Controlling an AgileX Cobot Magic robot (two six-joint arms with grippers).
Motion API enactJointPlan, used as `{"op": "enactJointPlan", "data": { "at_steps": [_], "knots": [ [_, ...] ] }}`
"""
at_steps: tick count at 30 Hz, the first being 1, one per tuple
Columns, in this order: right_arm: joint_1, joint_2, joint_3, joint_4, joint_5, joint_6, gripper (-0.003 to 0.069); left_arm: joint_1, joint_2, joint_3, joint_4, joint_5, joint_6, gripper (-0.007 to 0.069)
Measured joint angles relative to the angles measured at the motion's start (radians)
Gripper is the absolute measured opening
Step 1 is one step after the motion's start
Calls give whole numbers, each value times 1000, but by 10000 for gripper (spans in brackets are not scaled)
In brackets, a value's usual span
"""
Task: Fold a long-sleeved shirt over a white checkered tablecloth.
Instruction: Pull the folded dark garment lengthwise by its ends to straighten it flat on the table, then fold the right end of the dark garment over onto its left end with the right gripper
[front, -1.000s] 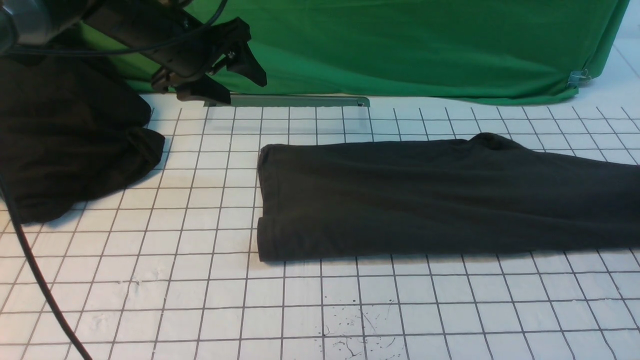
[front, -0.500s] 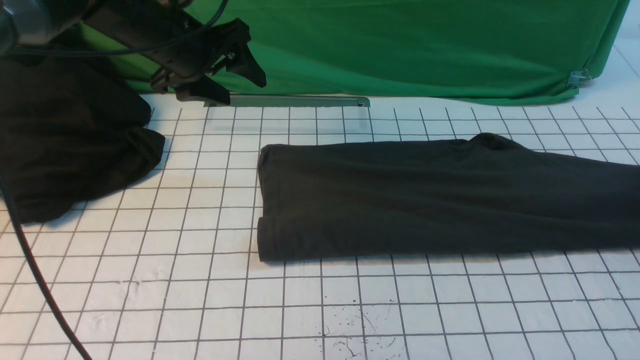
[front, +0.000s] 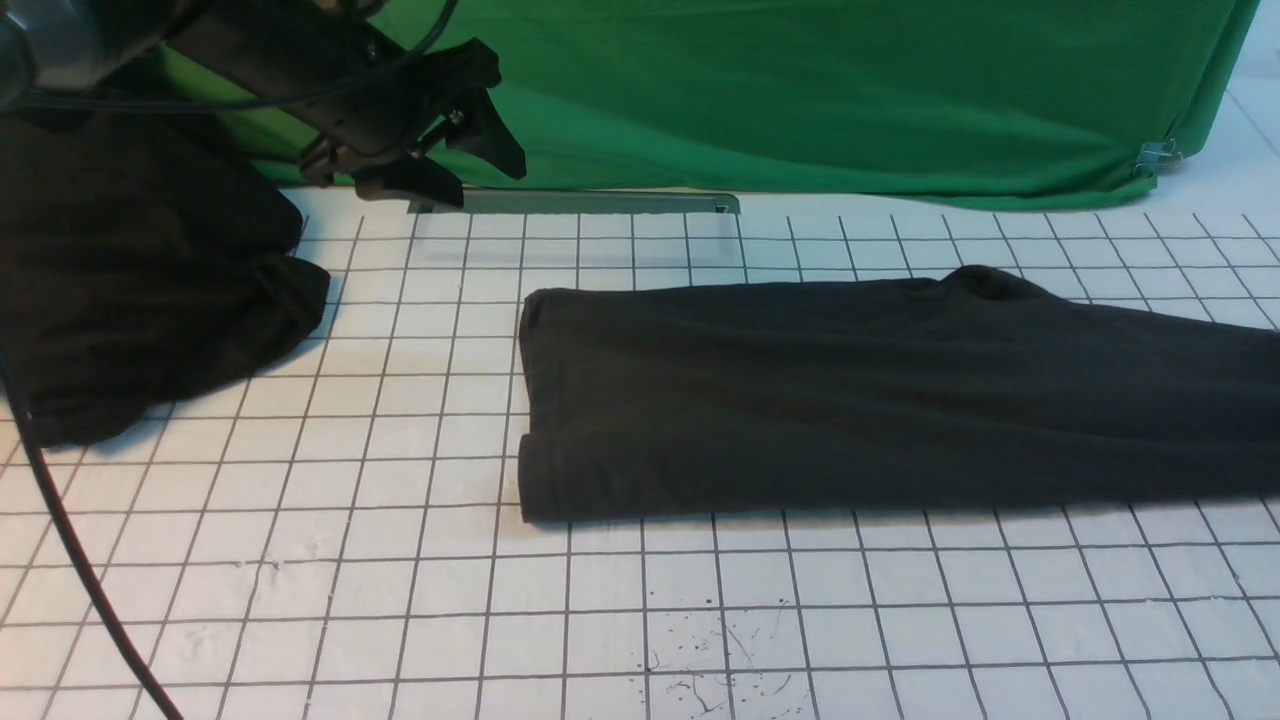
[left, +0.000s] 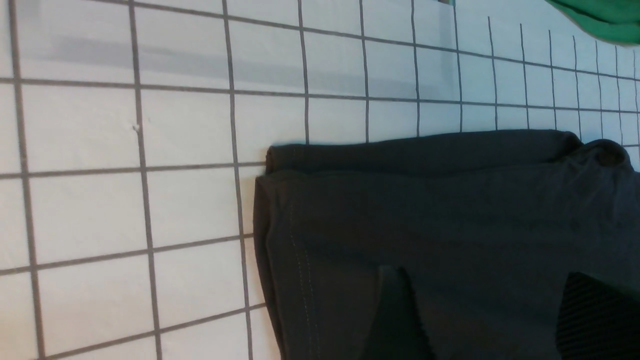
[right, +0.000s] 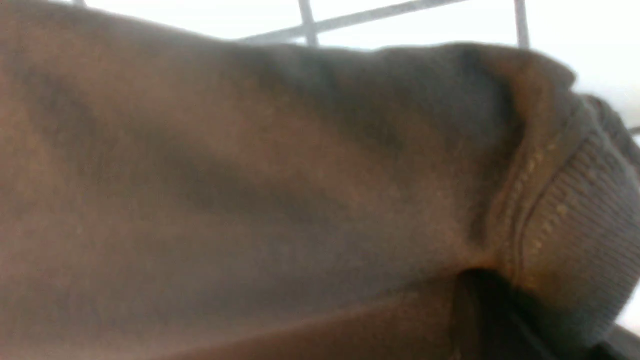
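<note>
Checkered tablecloth (front: 400, 560) in front of a green backdrop (front: 800, 90); the shirt (front: 850, 400) lies flat on it, right of centre, running off the right edge.

From the front I see my left gripper (front: 487, 187) hanging at the far left, jaws apart, well clear of the shirt. A black heap (front: 130, 290) sits under the arm, and ink specks (front: 700, 680) mark the near cloth. The left wrist view adds what the front misses: pale stitching along the shirt's left hem and a doubled fold at its far edge, with both dark fingers (left: 395, 310) spread. My right gripper (right: 480, 310) is outside the front view. Its wrist camera is filled with blurred shirt fabric and ribbed trim (right: 575, 215), the jaws together on the cloth beside that trim.
</note>
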Motion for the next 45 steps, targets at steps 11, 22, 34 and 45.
{"op": "enactJointPlan", "data": {
  "at_steps": [11, 22, 34, 45],
  "knots": [
    [48, -264, 1, -94, 98, 90, 17, 100, -86, 0, -79, 200, 142, 8],
    [474, -471, 0, -60, 106, 341, 15, 100, -106, 3, -8, 208, 168, 4],
    [993, -298, 0, -48, -87, 576, 27, 100, -106, 4, 6, 208, 176, 4],
    [1136, -107, 0, -46, -312, 662, 324, 100, -106, 4, 7, 208, 162, 4]
  ]
}}
